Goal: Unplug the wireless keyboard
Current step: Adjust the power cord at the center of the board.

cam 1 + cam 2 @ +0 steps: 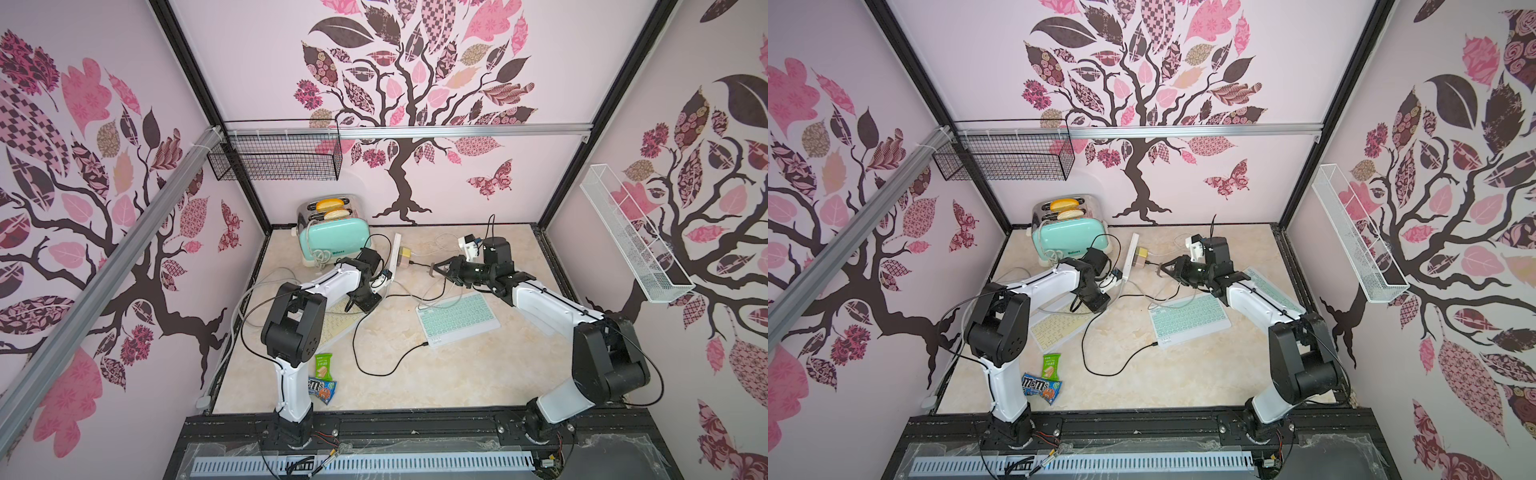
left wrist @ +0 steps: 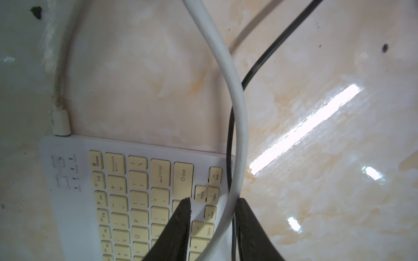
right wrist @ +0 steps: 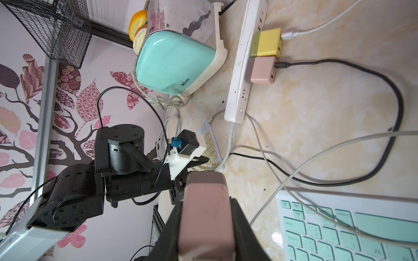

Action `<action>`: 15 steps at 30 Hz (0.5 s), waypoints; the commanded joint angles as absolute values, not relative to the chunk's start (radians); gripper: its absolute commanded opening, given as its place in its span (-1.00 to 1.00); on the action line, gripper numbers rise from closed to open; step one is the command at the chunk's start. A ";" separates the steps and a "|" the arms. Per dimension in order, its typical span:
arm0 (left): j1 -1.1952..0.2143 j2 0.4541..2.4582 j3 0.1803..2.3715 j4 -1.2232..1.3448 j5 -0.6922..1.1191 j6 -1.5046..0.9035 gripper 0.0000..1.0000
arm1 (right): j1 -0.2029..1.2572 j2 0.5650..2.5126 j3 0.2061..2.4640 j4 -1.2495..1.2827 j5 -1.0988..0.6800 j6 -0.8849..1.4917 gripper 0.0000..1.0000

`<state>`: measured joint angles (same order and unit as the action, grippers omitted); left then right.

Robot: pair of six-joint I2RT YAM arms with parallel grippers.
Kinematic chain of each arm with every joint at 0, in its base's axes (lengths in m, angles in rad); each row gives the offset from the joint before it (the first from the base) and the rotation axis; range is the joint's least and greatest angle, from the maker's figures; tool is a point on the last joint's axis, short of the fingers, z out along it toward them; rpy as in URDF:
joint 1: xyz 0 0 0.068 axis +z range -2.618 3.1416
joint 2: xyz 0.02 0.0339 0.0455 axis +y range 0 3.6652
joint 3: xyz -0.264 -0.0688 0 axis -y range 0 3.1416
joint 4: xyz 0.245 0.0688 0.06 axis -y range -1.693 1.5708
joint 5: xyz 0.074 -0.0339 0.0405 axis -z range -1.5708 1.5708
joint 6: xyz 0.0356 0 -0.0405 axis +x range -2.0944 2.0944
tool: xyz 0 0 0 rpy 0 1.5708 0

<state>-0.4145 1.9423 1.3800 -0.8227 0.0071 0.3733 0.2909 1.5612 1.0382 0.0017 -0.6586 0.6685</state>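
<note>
On the table's left side, in both top views, the yellow keyboard (image 1: 338, 322) lies under the left arm near the side wall, with open floor toward the centre.

Left wrist: white plug (image 2: 59, 123) sits in the keyboard's corner, so unplugging is not done. Left gripper (image 2: 213, 200) has its fingers apart, straddling a white cable (image 2: 239, 108).

Right wrist: right gripper (image 3: 205, 200) is clamped on a pink block (image 3: 203, 217), near the power strip (image 3: 244, 67).

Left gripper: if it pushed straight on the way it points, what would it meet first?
Most likely the thick white cable, which crosses just ahead of the left gripper's open jaws over the yellow keyboard's corner. A thin black cable lies beside it; depth is unclear.
</note>
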 commanded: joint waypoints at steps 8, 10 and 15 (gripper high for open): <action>-0.419 1.897 1.343 -0.835 -0.043 0.433 -0.14 | 0.287 1.574 1.056 0.031 -0.674 0.670 -1.00; -0.415 1.886 1.330 -0.827 -0.058 0.436 -0.14 | 0.287 1.572 1.056 0.031 -0.674 0.672 -1.00; -0.402 1.870 1.311 -0.821 -0.079 0.442 -0.15 | 0.287 1.571 1.055 0.031 -0.675 0.672 -1.00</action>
<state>-0.4095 1.9030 1.3254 -0.8261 -0.0532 0.4232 0.2909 1.5616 1.0382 0.0082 -0.6624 0.6716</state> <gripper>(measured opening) 0.425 0.280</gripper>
